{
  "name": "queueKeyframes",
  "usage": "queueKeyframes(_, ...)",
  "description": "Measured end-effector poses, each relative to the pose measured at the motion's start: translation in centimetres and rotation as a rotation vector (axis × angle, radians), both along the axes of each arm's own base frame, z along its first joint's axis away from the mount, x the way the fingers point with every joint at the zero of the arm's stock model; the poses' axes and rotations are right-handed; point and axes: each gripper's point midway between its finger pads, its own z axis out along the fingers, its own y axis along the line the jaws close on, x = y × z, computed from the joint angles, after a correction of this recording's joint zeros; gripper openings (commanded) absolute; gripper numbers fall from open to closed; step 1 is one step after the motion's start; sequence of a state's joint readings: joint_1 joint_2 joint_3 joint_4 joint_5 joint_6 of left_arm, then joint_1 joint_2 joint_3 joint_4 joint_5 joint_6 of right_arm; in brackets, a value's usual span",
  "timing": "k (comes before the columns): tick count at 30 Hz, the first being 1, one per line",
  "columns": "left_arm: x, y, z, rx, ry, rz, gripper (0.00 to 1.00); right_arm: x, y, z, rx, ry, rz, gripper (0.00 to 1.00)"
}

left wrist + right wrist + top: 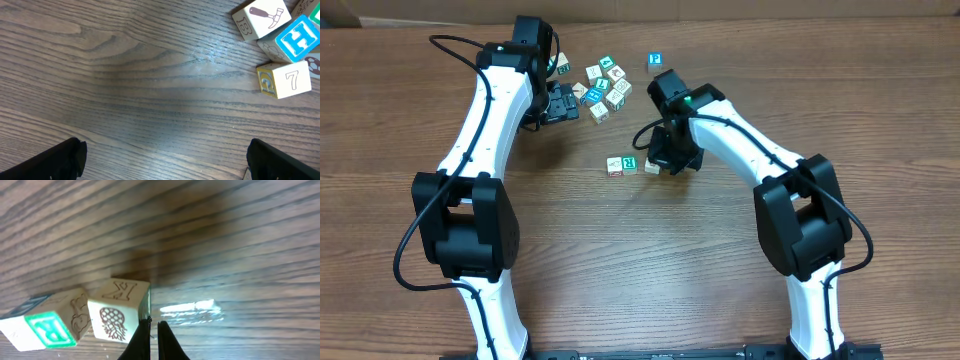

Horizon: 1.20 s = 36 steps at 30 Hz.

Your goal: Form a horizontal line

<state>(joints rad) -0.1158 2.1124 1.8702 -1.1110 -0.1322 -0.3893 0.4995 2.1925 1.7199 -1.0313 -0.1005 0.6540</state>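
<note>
A short row lies mid-table: a red-marked cube [614, 167], a teal "R" cube [630, 162] and a pale tan cube [651, 167] side by side. In the right wrist view the "R" cube [50, 328] stands just apart from the tan cube [119, 311], which shows a pineapple and a "K". My right gripper [663, 163] [154, 332] is shut and empty, its fingertips against the tan cube's right edge. My left gripper [563, 103] [165, 161] hangs open over bare wood, left of the loose cubes. One teal-marked cube stands in the row.
A cluster of loose white-and-teal cubes [605, 85] sits at the back centre, with one teal cube [656, 61] apart to its right. The left wrist view shows a hammer cube [260, 17], a blue "H" cube [299, 41] and a "7" cube [286, 80] at upper right.
</note>
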Motion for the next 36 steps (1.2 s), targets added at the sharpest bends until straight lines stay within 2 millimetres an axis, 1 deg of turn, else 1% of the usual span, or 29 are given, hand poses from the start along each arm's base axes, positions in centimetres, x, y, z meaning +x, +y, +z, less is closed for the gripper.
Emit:
queueKeyframes(3, 0.0, 0.0, 0.0, 0.000, 0.000, 0.000, 1.00, -0.1, 0.0, 0.0, -0.016, -0.005, 0.004, 0.04)
queueKeyframes(7, 0.0, 0.0, 0.0, 0.000, 0.000, 0.000, 1.00, 0.1, -1.0, -0.1, -0.065, -0.018, -0.002, 0.04)
queueKeyframes(9, 0.0, 0.0, 0.0, 0.000, 0.000, 0.000, 1.00, 0.4, -1.4, -0.2, -0.089, -0.034, -0.005, 0.04)
queueKeyframes(13, 0.0, 0.0, 0.0, 0.000, 0.000, 0.000, 1.00, 1.7, -1.8, 0.0, -0.124, -0.095, -0.015, 0.04)
queueKeyframes(17, 0.0, 0.0, 0.0, 0.000, 0.000, 0.000, 1.00, 2.6, -1.6, 0.1, -0.116, -0.133, -0.020, 0.04)
queueKeyframes(26, 0.0, 0.0, 0.0, 0.000, 0.000, 0.000, 1.00, 2.6, -1.0, 0.2, -0.087, -0.132, -0.016, 0.04)
queueKeyframes(36, 0.0, 0.0, 0.0, 0.000, 0.000, 0.000, 0.99, 2.5, -0.9, 0.2, -0.080, -0.127, -0.015, 0.04)
